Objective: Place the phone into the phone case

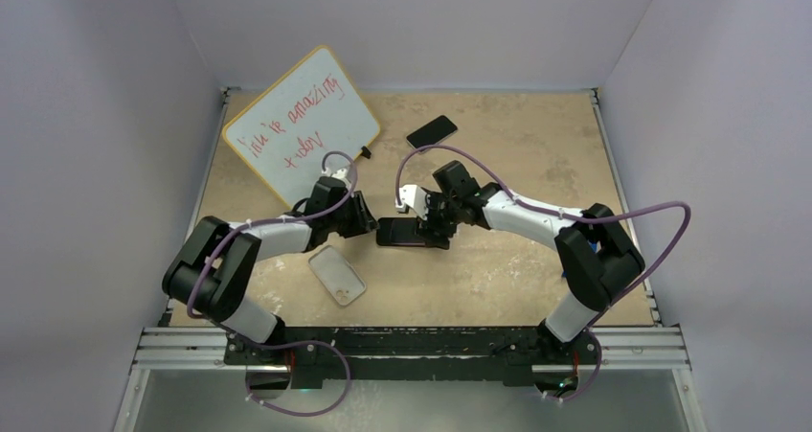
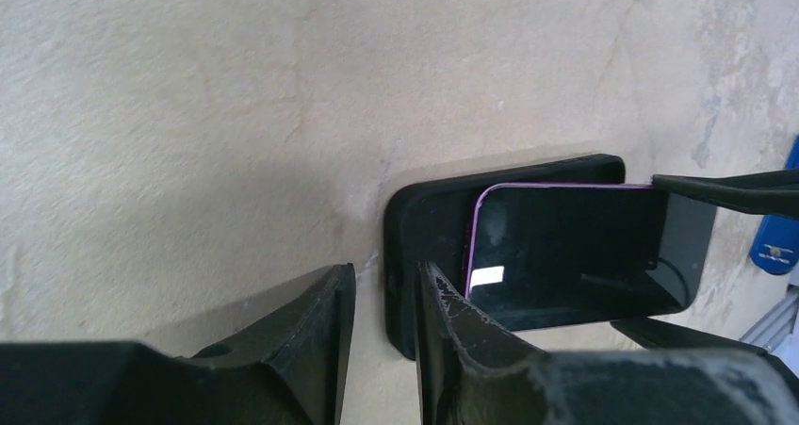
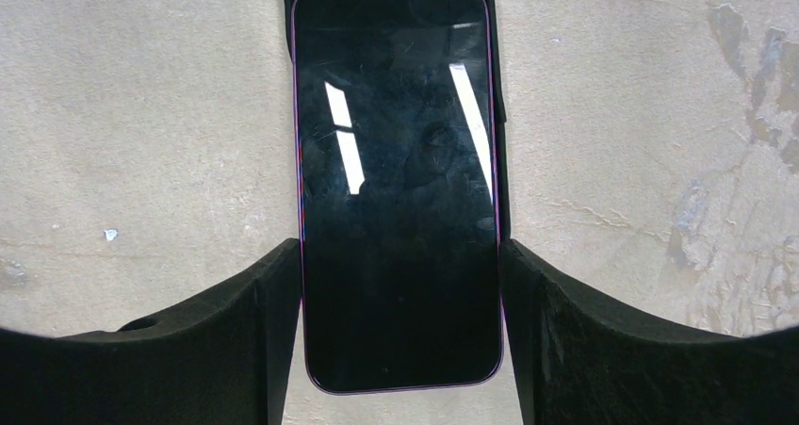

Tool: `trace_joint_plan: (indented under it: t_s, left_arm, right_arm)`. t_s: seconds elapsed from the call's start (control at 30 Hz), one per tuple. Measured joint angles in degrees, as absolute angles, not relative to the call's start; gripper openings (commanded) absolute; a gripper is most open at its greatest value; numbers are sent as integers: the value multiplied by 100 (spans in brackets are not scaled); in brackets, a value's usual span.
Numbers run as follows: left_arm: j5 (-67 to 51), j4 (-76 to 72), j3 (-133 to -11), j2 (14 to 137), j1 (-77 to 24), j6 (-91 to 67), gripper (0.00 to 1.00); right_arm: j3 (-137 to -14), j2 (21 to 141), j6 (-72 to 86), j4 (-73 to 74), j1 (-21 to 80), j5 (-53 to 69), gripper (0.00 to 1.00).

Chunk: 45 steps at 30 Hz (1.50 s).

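The right gripper (image 3: 400, 255) is squeezing the phone (image 3: 396, 189) by its two long sides, one finger on each side, close to the end nearest its wrist. Holding it that way is leaving the other end free, so that end can go into the black case (image 2: 424, 208) first.

The phone is lying face up with a thin purple edge showing. It is sitting partly inside the black case, in the middle of the table (image 1: 536, 164). Its free end is not reaching the case's end wall, and a strip of bare case floor is showing there in the left wrist view.

The left gripper (image 2: 386, 272) is sitting at that bare end of the case. Its fingers are a little apart, one outside the end wall and one over the inside. I think it is there to hold the case so it is not sliding away while the phone is being pushed in. I am not seeing it pinch the wall, because a bit of table is showing between the outer finger and the case.

A clear phone case (image 1: 337, 275) is lying by itself nearer the arms' bases, touching nothing. Another dark flat thing (image 1: 432, 130), maybe a second phone, is lying far back near the whiteboard (image 1: 302, 125).
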<state>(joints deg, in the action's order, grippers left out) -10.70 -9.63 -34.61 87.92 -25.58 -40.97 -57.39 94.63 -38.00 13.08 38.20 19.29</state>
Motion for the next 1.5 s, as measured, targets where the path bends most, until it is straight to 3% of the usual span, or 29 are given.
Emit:
trace_joint_plan:
  t_s: [0.2,0.4,1.5]
  left_arm:
    - [-1192,-1203,-3581,9083,-2644,-4088,25]
    - [-1245,-1286,-3645,9244,-2707,-3979,0]
    - [-1734,-1459,-3701,9376,-2779,-3931,0]
  right_arm:
    - [-5634,9443,-3795,1271,3820,1977,35]
    - [-5612,9441,-3758,1299,3820,2012,35]
    - [-5636,9677,-3750,1286,3924,1999,34]
